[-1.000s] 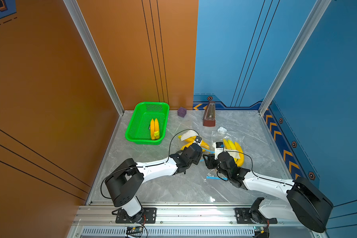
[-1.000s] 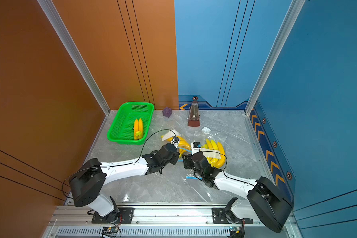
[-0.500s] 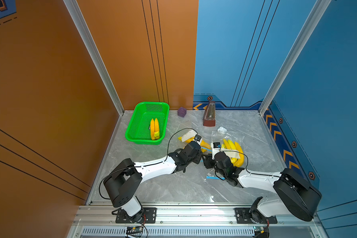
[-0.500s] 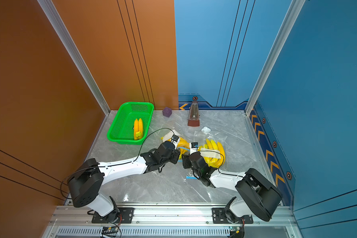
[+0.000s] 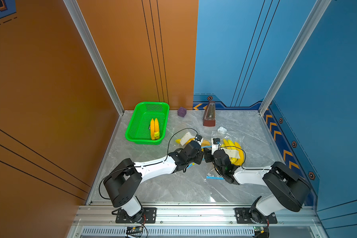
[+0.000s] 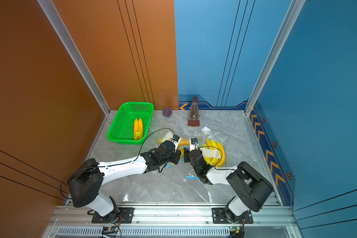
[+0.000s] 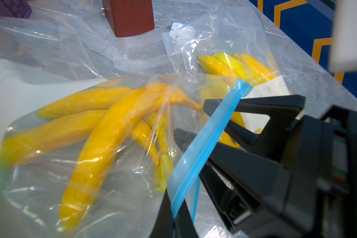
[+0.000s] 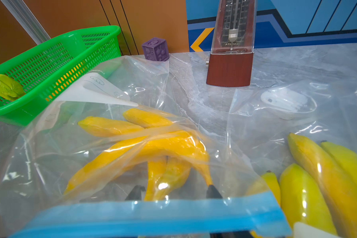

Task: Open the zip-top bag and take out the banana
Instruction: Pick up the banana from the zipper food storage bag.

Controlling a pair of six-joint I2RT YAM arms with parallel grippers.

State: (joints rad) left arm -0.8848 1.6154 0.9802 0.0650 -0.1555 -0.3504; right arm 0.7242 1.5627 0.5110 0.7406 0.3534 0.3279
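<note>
1. Left gripper (image 7: 172,218) is pinching the bag's (image 7: 39,195) blue zip strip (image 7: 206,140), shut tight.
2. Right gripper (image 8: 174,192) is standing open, tips flanking the bananas' (image 8: 153,146) stems through the plastic.
3. The bananas are lying inside the bag on the table (image 5: 173,185).

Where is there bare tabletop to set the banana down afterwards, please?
Bare tabletop lies along the front rail, and at the back right past the metronome. The middle is crowded: left gripper and right gripper at the zip-top bag, another banana bag beside.
</note>
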